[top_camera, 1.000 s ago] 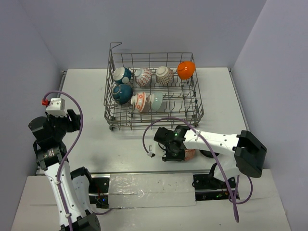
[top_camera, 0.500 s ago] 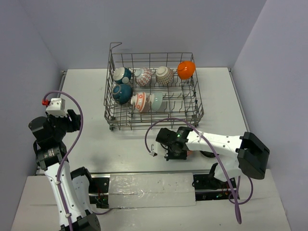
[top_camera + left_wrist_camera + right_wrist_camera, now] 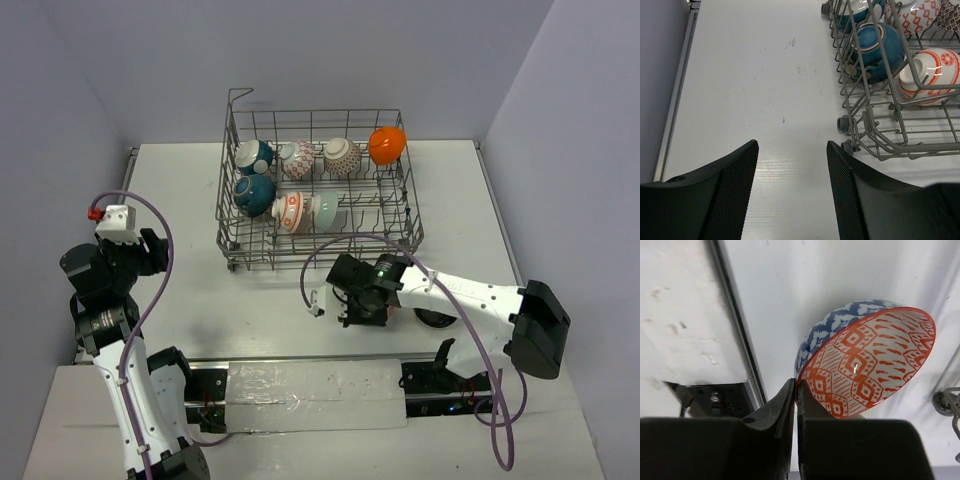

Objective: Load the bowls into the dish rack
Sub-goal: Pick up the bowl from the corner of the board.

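My right gripper (image 3: pixel 796 390) is shut on the rim of a bowl (image 3: pixel 865 360) that is orange-patterned inside and blue-patterned outside, tilted on its side above the table. From above, the right gripper (image 3: pixel 363 300) sits just in front of the dish rack (image 3: pixel 320 112) and hides that bowl. In the rack lie several bowls: two teal (image 3: pixel 254 192), a red-patterned one (image 3: pixel 297 158), a grey-patterned one (image 3: pixel 342 155), an orange one (image 3: pixel 387 144), a white one with orange rings (image 3: pixel 288 210) and a pale green one (image 3: pixel 325 212). My left gripper (image 3: pixel 792 150) stands open and empty, left of the rack.
A dark round thing (image 3: pixel 436 318) lies partly hidden under the right arm. The rack's near left corner and its feet (image 3: pixel 842 123) are close to the left gripper's right finger (image 3: pixel 845 185). A metal rail (image 3: pixel 737 325) edges the table near the right gripper.
The right jaws have closed onto the patterned bowl's rim, and the gripper has shifted a little toward the rack with it. The left arm has not moved.
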Controlling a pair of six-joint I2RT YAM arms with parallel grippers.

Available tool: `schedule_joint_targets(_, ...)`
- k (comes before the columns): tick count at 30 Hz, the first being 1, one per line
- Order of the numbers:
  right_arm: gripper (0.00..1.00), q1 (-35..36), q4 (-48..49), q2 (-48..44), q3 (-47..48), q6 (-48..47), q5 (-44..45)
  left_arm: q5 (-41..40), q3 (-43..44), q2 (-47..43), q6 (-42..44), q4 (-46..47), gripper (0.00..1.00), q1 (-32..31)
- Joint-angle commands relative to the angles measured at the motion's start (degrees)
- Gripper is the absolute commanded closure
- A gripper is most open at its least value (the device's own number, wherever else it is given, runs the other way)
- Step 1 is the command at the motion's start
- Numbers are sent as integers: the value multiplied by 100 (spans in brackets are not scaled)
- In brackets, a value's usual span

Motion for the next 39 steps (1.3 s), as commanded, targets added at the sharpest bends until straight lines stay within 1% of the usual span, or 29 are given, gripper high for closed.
schedule_joint_targets(1, 100, -191, -251, -413, 617, -166, -551, 113, -36, -78, -37, 210, 37, 30)
schedule_joint_targets(2, 100, -253, -295, -448, 723, -201, -857, 113, -27, -70, -37, 210, 37, 30)
schedule_joint_targets(5, 100, -473, -462, -510, 1345, -315, -1358, 139, -18, -35, -28, 201, 37, 30)
schedule_joint_targets(8, 100, -675, -664, -458, 1916, -386, -1667, 148, -18, -34, -45, 201, 37, 30)
schedule_joint_targets(13, 100, -930, -945, -300, 2612, -517, -2397, 183, -18, -78, -54, 201, 37, 30)
schedule_joint_targets(17, 100, -1307, -1183, -80, 3332, -693, -2994, 183, -18, -87, -54, 228, 37, 30)
schedule_joint_targets(23, 100, -2107, -1490, 254, 4369, -966, -3979, 227, -18, -78, -72, 219, 37, 30)
schedule_joint_targets(26, 100, -2520, -1491, 412, 4810, -957, -4427, 227, -9, -87, -81, 219, 37, 30)
schedule_joint_targets(31, 100, -3187, -1228, 702, 5355, -624, -4999, 245, -18, -87, -107, 236, 37, 30)
schedule_joint_targets(34, 100, -3347, -1113, 896, 5636, -431, -5105, 271, -10, -78, -81, 210, 37, 30)
schedule_joint_targets(37, 100, -3601, -675, 966, 5576, -71, -5088, 280, -9, -78, -63, 201, 37, 30)
schedule_joint_targets(38, 100, -3732, -491, 940, 5393, 52, -5026, 280, -9, -78, -72, 201, 37, 30)
schedule_joint_targets(39, 100, -3803, -28, 879, 5295, 384, -4861, 280, -9, -78, -81, 201, 37, 30)
